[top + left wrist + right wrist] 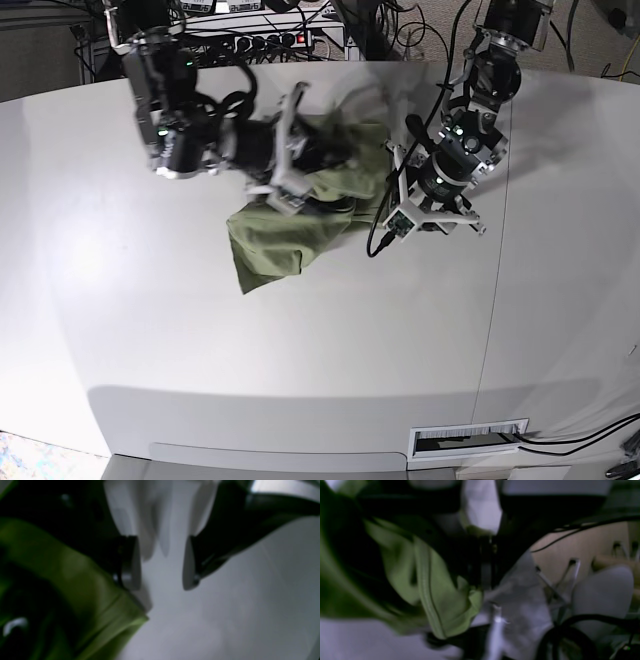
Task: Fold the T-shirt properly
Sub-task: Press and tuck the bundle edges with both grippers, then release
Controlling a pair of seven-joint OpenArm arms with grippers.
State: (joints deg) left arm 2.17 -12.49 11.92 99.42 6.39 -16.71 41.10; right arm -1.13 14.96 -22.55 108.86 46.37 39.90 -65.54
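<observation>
Olive-green soft cloth, one item: T-shirt [300, 215], bunched and crumpled, lying on the white counter [300, 360] toward the far edge, roughly midway between the far corners. Its long axis runs on a diagonal, from a loose tail pointing at the near-left corner up to a rumpled mass nearer the far edge.

Left of the heap as the room is seen: right gripper [485, 562], reaching in on a slant over the cloth. Its fingers are pressed together, and the wrist view shows a hemmed fold of the T-shirt [440, 597] bunched at them; it appears to be pinching that fold.

Right of the heap: left gripper [161, 562], fingers spread with bare counter [225, 605] showing between them, holding nothing. A hemmed edge of the T-shirt [100, 600] lies just beside one finger [130, 562], outside the gap.

Judgement: the cloth sits to one side of the spread gripper, so that arm would need to shift sideways onto the hem before closing. Folding not yet begun; garment needs spreading flat first.
</observation>
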